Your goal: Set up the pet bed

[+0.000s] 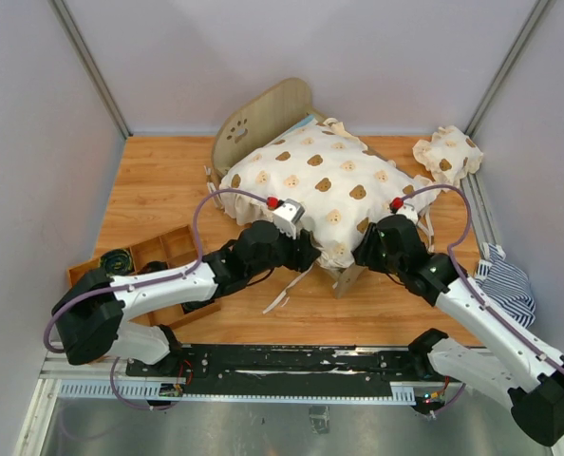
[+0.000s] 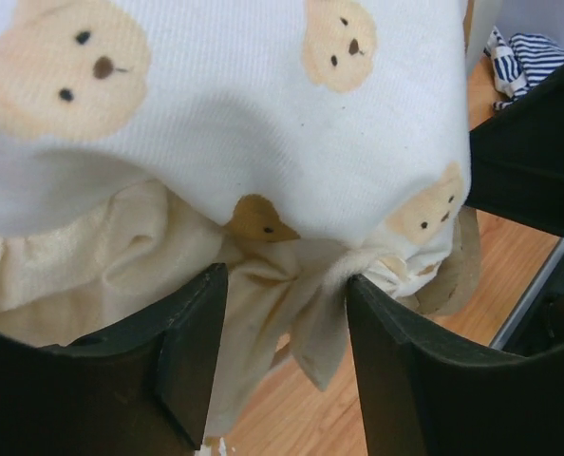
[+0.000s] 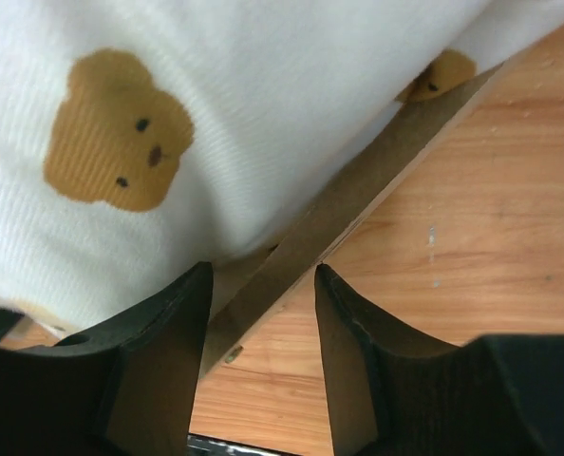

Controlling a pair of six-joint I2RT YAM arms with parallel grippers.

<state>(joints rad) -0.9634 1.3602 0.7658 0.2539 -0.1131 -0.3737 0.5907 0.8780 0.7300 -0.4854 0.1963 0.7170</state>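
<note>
The pet bed stands mid-table, its arched plywood headboard [image 1: 263, 112] at the back and its low footboard [image 1: 348, 277] at the front. A cream bear-print cover [image 1: 320, 180] lies over the bed and hides most of the mattress. My left gripper [image 1: 310, 252] is at the cover's front edge. In the left wrist view the left gripper [image 2: 282, 356] is open, with the cover's ruffle [image 2: 263, 313] hanging loose between the fingers. My right gripper [image 1: 366, 249] is at the front right corner. The right gripper [image 3: 263, 351] is open astride the footboard's [image 3: 358, 199] edge.
A small bear-print pillow [image 1: 448, 152] lies at the back right. A crumpled blue-and-white striped cloth [image 1: 505, 280] sits at the right edge of the table. A wooden compartment tray [image 1: 159, 252] lies at the left under my left arm. White ties [image 1: 287, 290] trail from the cover.
</note>
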